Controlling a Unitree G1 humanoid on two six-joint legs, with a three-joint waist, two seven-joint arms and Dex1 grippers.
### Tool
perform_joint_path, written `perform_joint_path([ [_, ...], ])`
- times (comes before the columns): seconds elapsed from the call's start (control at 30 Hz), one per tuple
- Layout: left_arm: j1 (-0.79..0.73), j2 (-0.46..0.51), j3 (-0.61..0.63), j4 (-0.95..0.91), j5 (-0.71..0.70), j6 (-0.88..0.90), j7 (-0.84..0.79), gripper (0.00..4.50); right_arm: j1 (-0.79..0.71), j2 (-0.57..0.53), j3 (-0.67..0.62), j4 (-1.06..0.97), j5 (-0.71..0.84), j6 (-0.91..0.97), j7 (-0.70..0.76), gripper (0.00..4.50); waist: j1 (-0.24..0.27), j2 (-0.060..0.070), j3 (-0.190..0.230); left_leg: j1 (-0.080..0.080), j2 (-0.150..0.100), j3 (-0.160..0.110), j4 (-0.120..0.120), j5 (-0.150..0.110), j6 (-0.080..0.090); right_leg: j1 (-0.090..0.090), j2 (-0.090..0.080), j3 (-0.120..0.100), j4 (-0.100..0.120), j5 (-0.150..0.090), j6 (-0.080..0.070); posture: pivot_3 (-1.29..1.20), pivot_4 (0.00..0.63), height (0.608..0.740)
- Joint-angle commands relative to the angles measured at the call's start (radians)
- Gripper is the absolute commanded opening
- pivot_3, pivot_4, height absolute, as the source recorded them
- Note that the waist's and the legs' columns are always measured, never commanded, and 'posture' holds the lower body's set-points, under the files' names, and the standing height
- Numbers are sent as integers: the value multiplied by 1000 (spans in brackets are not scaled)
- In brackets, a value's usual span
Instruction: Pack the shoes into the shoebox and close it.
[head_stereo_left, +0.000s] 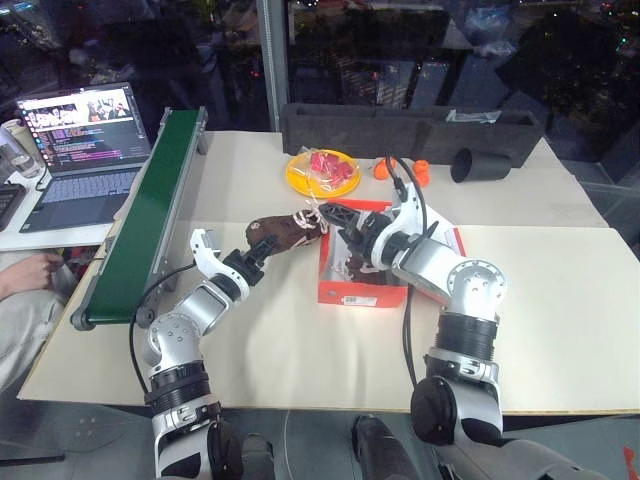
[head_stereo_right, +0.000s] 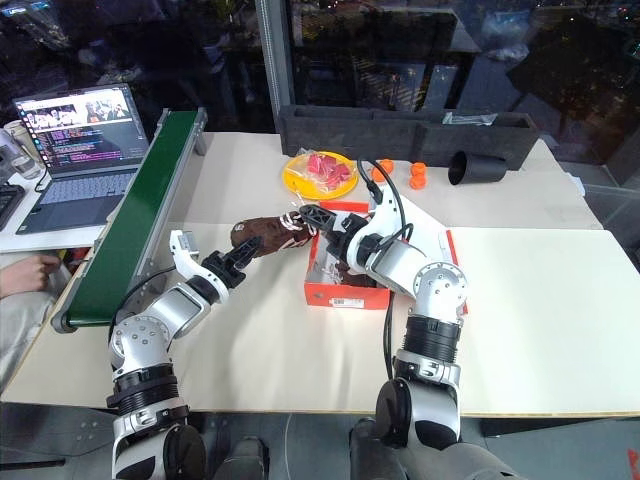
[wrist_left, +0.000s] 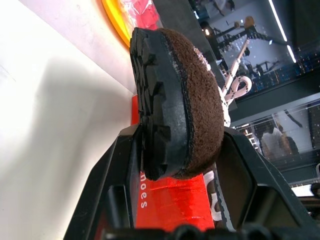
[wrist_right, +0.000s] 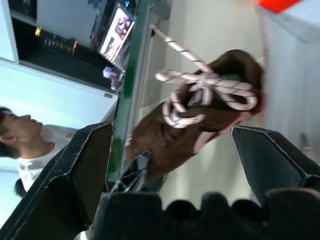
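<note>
My left gripper (head_stereo_left: 260, 258) is shut on the toe end of a dark brown shoe (head_stereo_left: 288, 233), which hangs above the table just left of the shoebox (head_stereo_left: 362, 296). In the left wrist view the shoe (wrist_left: 192, 105) sits sole-sideways between the fingers (wrist_left: 119, 175), with the box's red wall (wrist_left: 175, 200) behind it. The red-orange box stands open, and another dark shoe (head_stereo_right: 335, 270) lies inside, partly hidden by my right hand. Over the box's far left corner my right gripper (head_stereo_left: 345, 228) stands open, facing the off-white laces (wrist_right: 205, 92) of the held shoe, apart from it.
A green conveyor (head_stereo_left: 140, 225) runs along the table's left side, with a laptop (head_stereo_left: 85, 140) and a person's hand (head_stereo_left: 30, 272) beyond it. Behind the box lie a yellow plate (head_stereo_left: 322, 172), small orange pieces (head_stereo_left: 420, 170), a black cup (head_stereo_left: 478, 165) and a long dark grey tray (head_stereo_left: 410, 128).
</note>
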Motion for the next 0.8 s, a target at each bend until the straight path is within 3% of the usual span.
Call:
perform_joint_path([
  [0.03, -9, 0, -13, -34, -48, -12, 7, 2223, -14, 48, -9, -36, 83, 14, -54, 4500, 0, 0, 0, 0, 0, 0, 0, 0, 0, 0, 0, 0, 0, 0, 0, 0, 150, 671],
  [0.4, 1, -6, 42, -68, -192, -40, 63, 2223, 117, 179, 59, -52, 317, -22, -276, 4500, -2, 0, 0, -1, 0, 0, 0, 0, 0, 0, 0, 0, -1, 0, 0, 0, 150, 671],
  [0.8, 38, -11, 72, -111, -402, -36, 156, 2223, 86, 154, 154, 87, 377, -159, -237, 4500, -2, 0, 0, -1, 0, 0, 0, 0, 0, 0, 0, 0, -2, 0, 0, 0, 150, 671],
])
